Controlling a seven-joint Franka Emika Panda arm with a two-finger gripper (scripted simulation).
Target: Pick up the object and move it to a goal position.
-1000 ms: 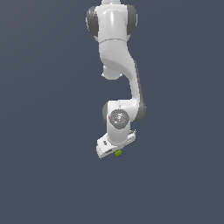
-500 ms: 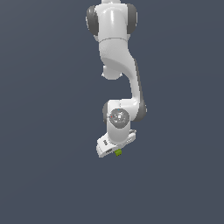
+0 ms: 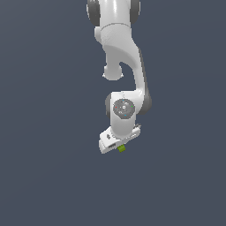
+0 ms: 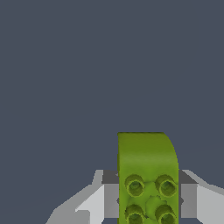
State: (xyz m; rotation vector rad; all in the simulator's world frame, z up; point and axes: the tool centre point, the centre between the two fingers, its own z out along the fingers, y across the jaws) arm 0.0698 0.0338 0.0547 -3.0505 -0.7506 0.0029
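The object [image 3: 121, 148] is a tiny lime-green block peeking out under the white hand of the arm in the exterior view. In the wrist view the object [image 4: 147, 175] fills the space between the two grey fingers, its round studs facing the camera. My gripper [image 4: 148, 199] is shut on it, one finger [image 4: 109, 194] pressing each long side. The gripper [image 3: 120, 147] hangs low in the exterior view, tilted, below the arm's wrist joint [image 3: 124, 109].
The white arm [image 3: 121, 57] reaches down from the top of the exterior view. Around it there is only a plain dark blue-grey surface [image 3: 48, 167], with no other object, edge or marker showing.
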